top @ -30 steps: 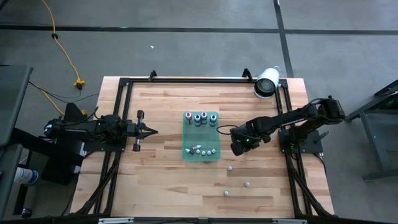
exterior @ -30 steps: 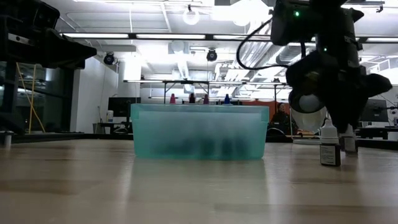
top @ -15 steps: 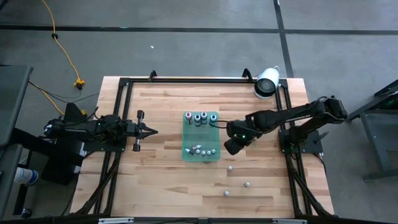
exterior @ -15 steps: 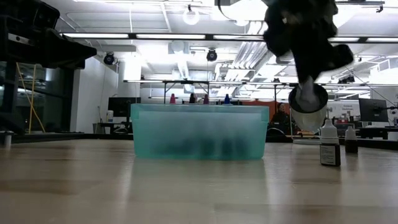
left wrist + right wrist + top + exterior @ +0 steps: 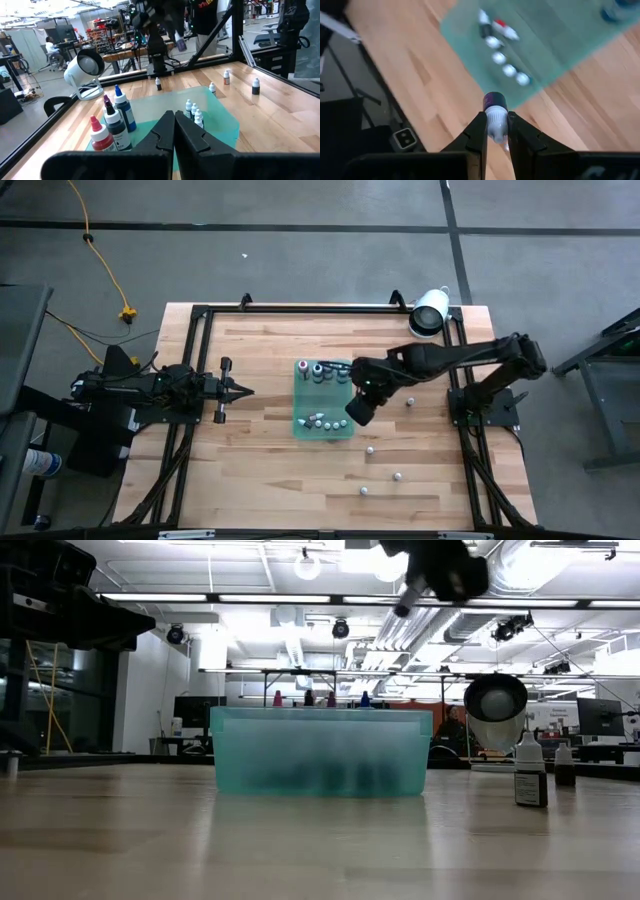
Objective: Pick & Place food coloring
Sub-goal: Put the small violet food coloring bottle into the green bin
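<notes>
Food coloring bottles mostly stand in your green tray [image 5: 322,427]; your right gripper [image 5: 496,131] clamps a white-capped bottle [image 5: 495,112] above the tray's edge. Four small bottles [image 5: 397,476] wait on the table [image 5: 260,470]. Your left gripper [image 5: 240,389] rests closed, empty.

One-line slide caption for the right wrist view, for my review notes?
Right tool grips a small white-capped food coloring bottle above the green tray's edge, small bottles lying inside.

Tray [image 5: 300,402]: translucent green, rectangular, sits mid-table.
Table [image 5: 260,470]: pale wood planks, black frame round the edge.
White cylinder [image 5: 429,311]: lying at the far right corner.
Yellow cable [image 5: 100,255]: trailing across the floor, left.
</notes>
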Tool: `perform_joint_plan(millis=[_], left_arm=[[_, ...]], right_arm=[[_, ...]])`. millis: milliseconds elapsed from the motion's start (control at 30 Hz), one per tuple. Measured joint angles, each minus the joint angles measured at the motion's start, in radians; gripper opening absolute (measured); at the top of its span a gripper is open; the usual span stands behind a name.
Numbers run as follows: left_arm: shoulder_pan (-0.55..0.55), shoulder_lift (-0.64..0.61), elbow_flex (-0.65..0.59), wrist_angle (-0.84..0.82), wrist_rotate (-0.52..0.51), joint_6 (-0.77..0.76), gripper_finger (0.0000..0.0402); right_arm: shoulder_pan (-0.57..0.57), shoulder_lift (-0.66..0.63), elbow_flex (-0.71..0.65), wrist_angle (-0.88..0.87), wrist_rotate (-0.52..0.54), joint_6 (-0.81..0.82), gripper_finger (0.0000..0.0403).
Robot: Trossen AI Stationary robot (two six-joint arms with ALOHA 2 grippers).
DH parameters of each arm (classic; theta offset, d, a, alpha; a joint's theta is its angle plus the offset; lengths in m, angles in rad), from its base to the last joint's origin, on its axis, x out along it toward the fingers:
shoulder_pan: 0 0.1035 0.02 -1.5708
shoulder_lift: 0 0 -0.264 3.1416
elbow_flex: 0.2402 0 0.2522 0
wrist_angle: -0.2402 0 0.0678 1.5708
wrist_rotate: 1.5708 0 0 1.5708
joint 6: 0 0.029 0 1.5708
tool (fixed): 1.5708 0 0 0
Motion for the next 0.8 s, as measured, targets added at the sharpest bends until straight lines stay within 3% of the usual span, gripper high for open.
perform_joint_plan(millis=[500, 800], left_arm=[[0.0, 0.0, 0.0, 0.0, 0.0, 0.0, 0.0], [0.0, 0.0, 0.0, 0.0, 0.0, 0.0, 0.0]], right_arm=[[-0.033, 0.32, 0.397, -0.129, -0.006, -0.351, 0.0048], [-0.052, 0.482, 0.444, -0.221, 0.053, -0.454, 0.0048]])
